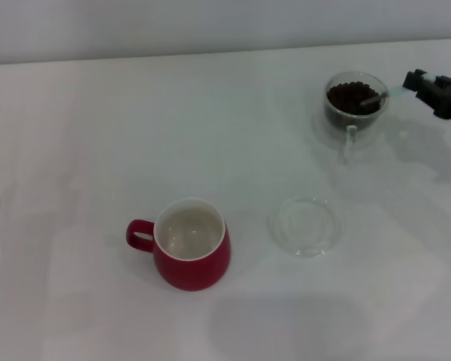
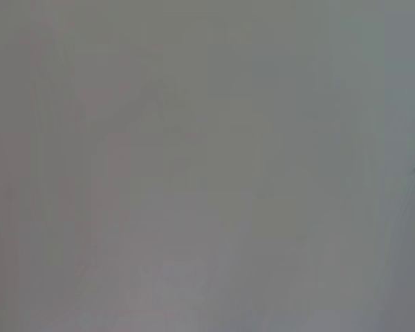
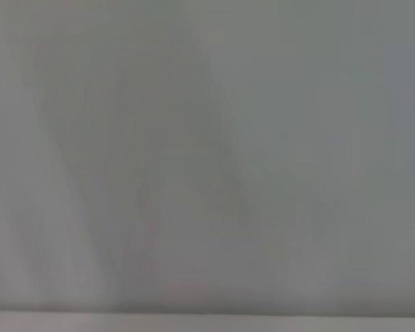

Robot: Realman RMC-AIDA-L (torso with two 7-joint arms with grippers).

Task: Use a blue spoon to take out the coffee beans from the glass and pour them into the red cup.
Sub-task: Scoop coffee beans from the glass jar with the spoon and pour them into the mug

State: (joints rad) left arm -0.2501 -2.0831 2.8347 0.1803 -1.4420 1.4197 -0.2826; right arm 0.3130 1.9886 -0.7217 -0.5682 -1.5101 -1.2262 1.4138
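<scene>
So we're at the scooping step. The right gripper [image 1: 428, 84] is out at the far right of the table, clamped on the pale handle of the blue spoon [image 1: 382, 95]. From the jaws, the spoon reaches back toward the middle of the table and slopes down, with its metal bowl sitting in the coffee beans [image 1: 353, 98] inside the glass [image 1: 355, 101]. Its long axis runs roughly across the table, handle end at the jaws, bowl end pointing away from them into the glass. I can't tell if any beans are actually on the spoon yet.

The glass is right next to the jaws, its clear handle pointing toward the robot. The red cup [image 1: 191, 254] is well away from them, nearer the robot and toward its left, upright, and it looks empty inside. A clear glass dish [image 1: 305, 226] lies between the two.

My guess for the next move: dig under the beans, lift with the bowl kept level so nothing rolls off, then carry it over to the red cup and tip.

The left gripper isn't in view, and both wrist views show nothing I can make out.
</scene>
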